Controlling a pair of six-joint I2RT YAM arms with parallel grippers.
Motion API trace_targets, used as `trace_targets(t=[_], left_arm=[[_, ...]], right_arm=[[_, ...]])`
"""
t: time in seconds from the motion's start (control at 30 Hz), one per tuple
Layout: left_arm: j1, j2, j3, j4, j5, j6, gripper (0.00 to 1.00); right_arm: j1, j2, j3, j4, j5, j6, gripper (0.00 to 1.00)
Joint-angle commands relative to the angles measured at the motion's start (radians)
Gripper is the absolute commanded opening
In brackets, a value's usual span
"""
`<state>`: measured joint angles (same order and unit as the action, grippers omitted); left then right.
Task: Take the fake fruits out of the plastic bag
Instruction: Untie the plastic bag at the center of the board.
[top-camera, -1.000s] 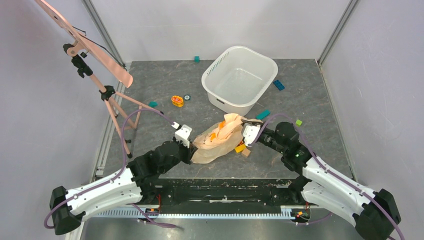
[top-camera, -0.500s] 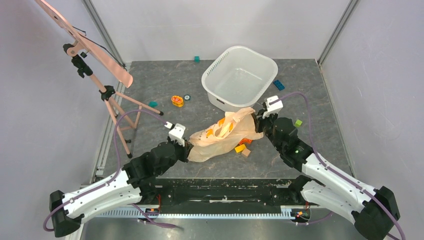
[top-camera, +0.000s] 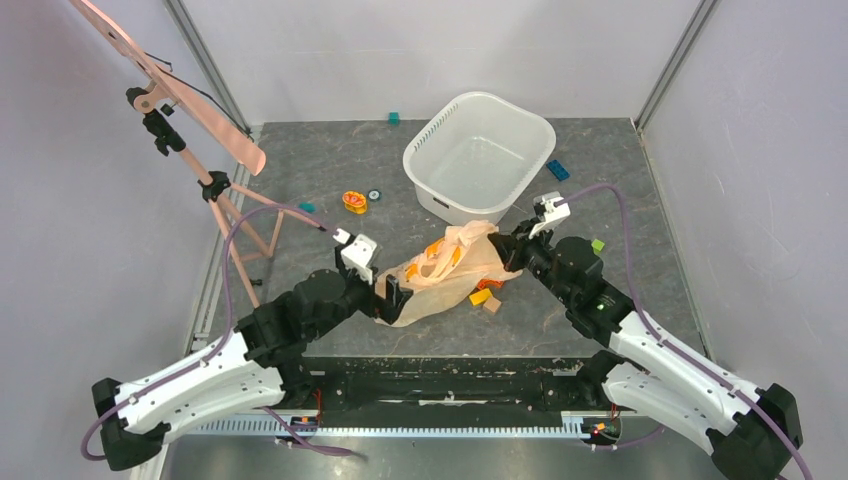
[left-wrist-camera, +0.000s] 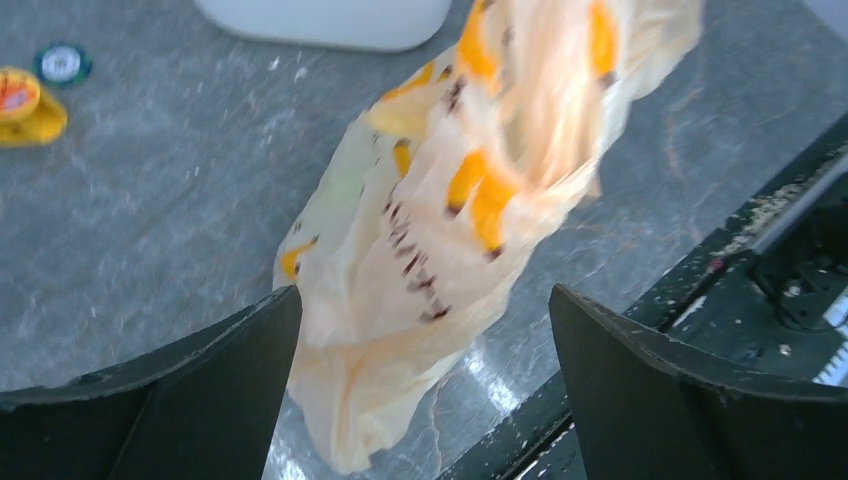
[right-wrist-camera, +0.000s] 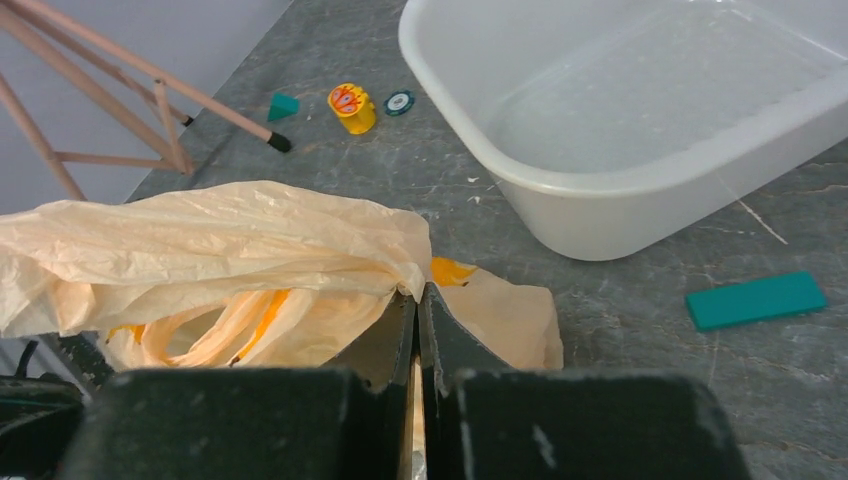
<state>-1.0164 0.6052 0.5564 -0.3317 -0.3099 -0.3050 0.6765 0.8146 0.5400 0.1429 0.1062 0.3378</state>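
The plastic bag (top-camera: 440, 275), peach with yellow banana prints, is stretched between my two grippers in front of the tub. My right gripper (top-camera: 512, 256) is shut on its right upper edge, and the film bunches at the pinched tips (right-wrist-camera: 417, 292). My left gripper (top-camera: 386, 296) stands wide open at the bag's left end. In the left wrist view the bag (left-wrist-camera: 440, 230) hangs between the spread fingers (left-wrist-camera: 210, 390), and its lower corner dangles free over the table. The fake fruits are hidden.
A white tub (top-camera: 428, 145) stands just behind the bag. Small orange and brown blocks (top-camera: 484, 298) lie by its near right side. A wooden easel (top-camera: 215, 185) is at the left, an orange disc (top-camera: 354, 201) is mid-left, and teal and green blocks (top-camera: 557, 170) are scattered around.
My left gripper has opened and let go of the bag's left end. My right gripper has closed on the bag's right edge.
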Motion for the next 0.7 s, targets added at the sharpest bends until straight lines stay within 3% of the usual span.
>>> trace_targets(t=[0.0, 0.23, 0.43, 0.67], left_arm=[[0.000, 0.068, 0.157, 0.020, 0.095, 0.113, 1.00], [-0.025, 0.275, 0.310, 0.022, 0.166, 0.184, 1.00], [-0.121, 0.422, 0.391, 0.036, 0.063, 0.246, 1.00], [-0.129, 0.541, 0.447, 0.050, -0.055, 0.303, 1.00]], right_arm=[[-0.003, -0.002, 0.060, -0.001, -0.082, 0.025, 0.00], [-0.004, 0.008, 0.095, -0.021, -0.087, 0.059, 0.00], [-0.004, 0.030, 0.137, -0.044, -0.099, 0.081, 0.00], [-0.003, 0.037, 0.138, -0.044, -0.123, 0.091, 0.00]])
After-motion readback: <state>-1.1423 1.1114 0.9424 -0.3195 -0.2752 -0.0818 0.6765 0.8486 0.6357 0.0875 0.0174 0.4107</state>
